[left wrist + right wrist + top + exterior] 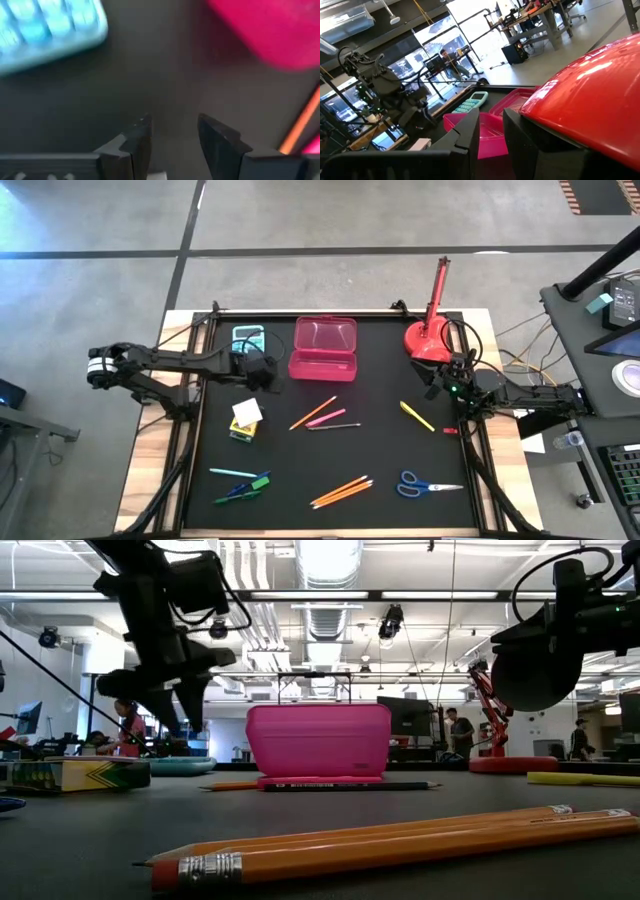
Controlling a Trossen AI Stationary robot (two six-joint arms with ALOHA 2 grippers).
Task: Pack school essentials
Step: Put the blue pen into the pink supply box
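School essentials, the pencils and scissors, lie loose across the desk: light, thin, likely best pinched mid-shaft; left gripper hovers empty, fingers apart; right gripper narrowly parted

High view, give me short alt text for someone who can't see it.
Seen from above, loose stationery lies scattered on a black table: pencils, pens and blue-handled scissors, with an open pink case and a calculator at the back. The left gripper, open, hovers beside the case; the right gripper sits near a red lamp.
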